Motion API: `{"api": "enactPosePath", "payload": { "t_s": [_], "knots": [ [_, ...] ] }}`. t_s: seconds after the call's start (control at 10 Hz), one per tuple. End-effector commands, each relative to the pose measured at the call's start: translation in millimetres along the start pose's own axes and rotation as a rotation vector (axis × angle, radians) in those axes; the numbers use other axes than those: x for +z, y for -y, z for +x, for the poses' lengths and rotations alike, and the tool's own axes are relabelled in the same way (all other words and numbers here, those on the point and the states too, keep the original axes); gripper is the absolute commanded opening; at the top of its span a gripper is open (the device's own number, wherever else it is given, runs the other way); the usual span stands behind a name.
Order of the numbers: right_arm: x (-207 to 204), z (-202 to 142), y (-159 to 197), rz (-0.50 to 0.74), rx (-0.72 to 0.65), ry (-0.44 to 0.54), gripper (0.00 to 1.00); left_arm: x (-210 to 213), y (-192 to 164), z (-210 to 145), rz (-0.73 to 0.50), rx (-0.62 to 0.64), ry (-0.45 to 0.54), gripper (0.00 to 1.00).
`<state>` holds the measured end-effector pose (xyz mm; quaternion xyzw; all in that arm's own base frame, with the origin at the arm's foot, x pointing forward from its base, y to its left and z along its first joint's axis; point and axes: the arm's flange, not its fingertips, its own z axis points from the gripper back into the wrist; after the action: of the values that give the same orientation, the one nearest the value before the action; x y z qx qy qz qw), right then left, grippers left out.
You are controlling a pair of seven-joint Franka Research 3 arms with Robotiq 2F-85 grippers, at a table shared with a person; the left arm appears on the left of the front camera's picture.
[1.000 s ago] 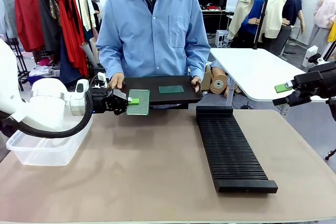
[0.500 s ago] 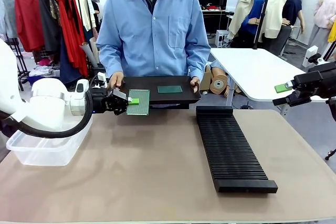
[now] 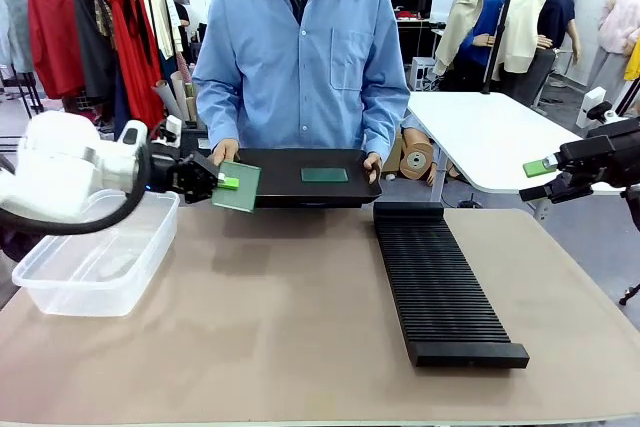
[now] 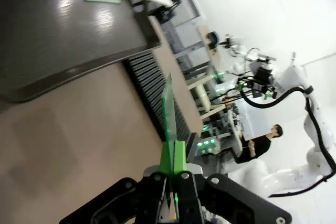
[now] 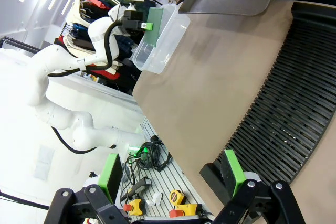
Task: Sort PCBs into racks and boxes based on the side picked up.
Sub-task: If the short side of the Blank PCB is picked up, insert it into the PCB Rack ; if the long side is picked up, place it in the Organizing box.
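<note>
Across the table (image 3: 250, 327), rack (image 3: 440, 287) and tub (image 3: 90, 269) look unfilled; left gripper (image 3: 222, 183), upper left, pinches one PCB (image 3: 240, 193); right gripper (image 3: 538, 179) gapes empty; second PCB (image 3: 324, 175) waits.

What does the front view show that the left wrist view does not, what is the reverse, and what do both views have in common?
Front view adds: the clear tub beside the left arm, and the broad face of the held PCB in the left gripper. Left wrist view adds: that PCB edge-on, with the green pads shut on both its faces. Both: the black tray, the second PCB lying on it, and the slotted rack.
</note>
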<state>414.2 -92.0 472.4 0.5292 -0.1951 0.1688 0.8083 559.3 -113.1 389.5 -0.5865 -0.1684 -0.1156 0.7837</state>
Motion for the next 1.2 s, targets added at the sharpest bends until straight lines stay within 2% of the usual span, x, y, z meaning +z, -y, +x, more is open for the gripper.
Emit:
{"api": "enactPosePath", "payload": {
  "t_s": [0.0,0.3,0.5,0.8,0.9,1.1],
  "knots": [
    [-1,2,-2,0.006,-0.004,0.004,1.0,37,22,8,0.171,0.044,-0.093,0.0],
    [-1,2,-2,0.006,-0.004,0.004,1.0,87,45,18,0.34,0.071,-0.133,0.0],
    [-1,2,-2,0.006,-0.004,0.004,1.0,113,52,16,0.571,0.08,-0.199,0.0],
    [-1,2,-2,0.006,-0.004,0.004,1.0,130,48,9,0.831,0.029,-0.184,0.0],
    [-1,2,-2,0.006,-0.004,0.004,1.0,134,43,6,0.897,0.017,-0.191,0.0],
    [-1,2,-2,0.006,-0.004,0.004,1.0,138,32,4,0.947,0.04,-0.218,0.0]
  ]
}}
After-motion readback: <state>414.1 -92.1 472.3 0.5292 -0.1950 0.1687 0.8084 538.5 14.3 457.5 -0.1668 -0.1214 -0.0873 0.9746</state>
